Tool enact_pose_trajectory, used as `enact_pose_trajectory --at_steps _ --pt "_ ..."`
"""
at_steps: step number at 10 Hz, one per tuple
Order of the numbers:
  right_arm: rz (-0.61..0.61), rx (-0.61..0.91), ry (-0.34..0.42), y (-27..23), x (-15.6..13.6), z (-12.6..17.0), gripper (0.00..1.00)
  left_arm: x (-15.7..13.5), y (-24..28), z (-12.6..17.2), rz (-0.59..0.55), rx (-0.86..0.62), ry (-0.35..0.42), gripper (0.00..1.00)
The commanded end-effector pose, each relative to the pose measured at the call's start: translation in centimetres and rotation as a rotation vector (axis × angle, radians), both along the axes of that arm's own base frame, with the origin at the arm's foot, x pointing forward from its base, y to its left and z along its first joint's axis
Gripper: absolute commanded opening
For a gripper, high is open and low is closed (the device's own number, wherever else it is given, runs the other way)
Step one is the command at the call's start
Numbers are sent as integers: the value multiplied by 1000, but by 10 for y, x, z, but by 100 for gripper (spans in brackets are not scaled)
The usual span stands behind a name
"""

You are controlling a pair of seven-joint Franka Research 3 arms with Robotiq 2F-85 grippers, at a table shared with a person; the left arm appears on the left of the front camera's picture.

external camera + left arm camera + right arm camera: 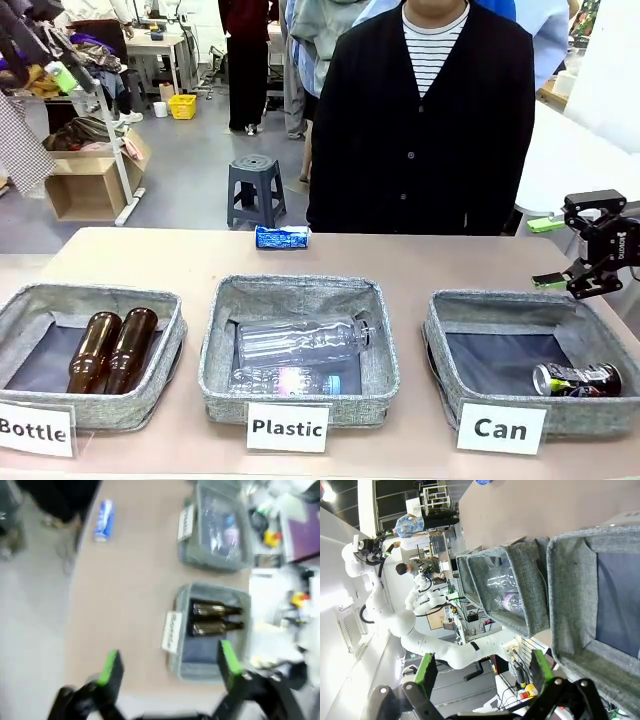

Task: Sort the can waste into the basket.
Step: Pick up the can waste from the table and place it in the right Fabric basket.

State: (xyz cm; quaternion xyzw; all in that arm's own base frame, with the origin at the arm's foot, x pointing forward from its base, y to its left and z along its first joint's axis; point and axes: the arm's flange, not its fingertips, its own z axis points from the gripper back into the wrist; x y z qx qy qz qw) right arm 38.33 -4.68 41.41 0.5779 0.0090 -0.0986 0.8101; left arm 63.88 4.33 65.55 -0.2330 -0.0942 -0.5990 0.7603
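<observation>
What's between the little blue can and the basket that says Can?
Nothing but bare tabletop. In the front view the blue can lies by the far edge and the Can basket sits nearer, to the right.

**Table** (pixel 420 258): plain pale beige.
**Basket** (pixel 437 345): flecked grey woven fabric with a dark navy lining. Its sign (pixel 500 428) is white with black lettering.
**Dark can** (pixel 577 379): dark body, silver ends, yellow, green and blue print.
**Blue can** (pixel 283 237): blue and white.
**Glass bottles** (pixel 110 350): brown.
**Plastic bottles** (pixel 300 342): clear, one with a blue and pink label.
**Right gripper** (pixel 547 252): black with green pads.
**Left gripper** (pixel 168 664): black with green pads.
**Cardigan** (pixel 400 140): black, worn over a white shirt (pixel 435 45) with thin dark stripes.
**Stool** (pixel 256 190): dark blue-grey.
**Crate** (pixel 182 106): yellow.
</observation>
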Motion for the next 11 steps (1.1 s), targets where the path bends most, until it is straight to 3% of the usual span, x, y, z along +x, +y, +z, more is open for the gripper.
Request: enact_pose_trajectory --at_steps 1,2,3,4,5,8,10,11 --pt "1 -3 -8 1 0 1 100 -230 -101 -166 -13 340 288 100" --pt "1 -3 -8 1 0 1 100 -231 -106 -173 -62 484 433 100" --pt "1 -3 -8 1 0 1 100 -232 -108 -173 -82 584 529 100" --pt "1 -3 -8 1 0 1 100 -237 -106 -166 -104 580 495 100" --pt "1 -3 -8 1 0 1 100 -236 -100 -162 -50 526 443 100" --pt "1 -3 -8 1 0 1 100 -211 -79 -153 1 283 271 100" --pt "1 -3 -8 1 0 1 100 -200 -86 -143 -13 182 -16 100" --pt "1 -3 -8 1 0 1 100 -203 -82 -145 36 284 279 100"
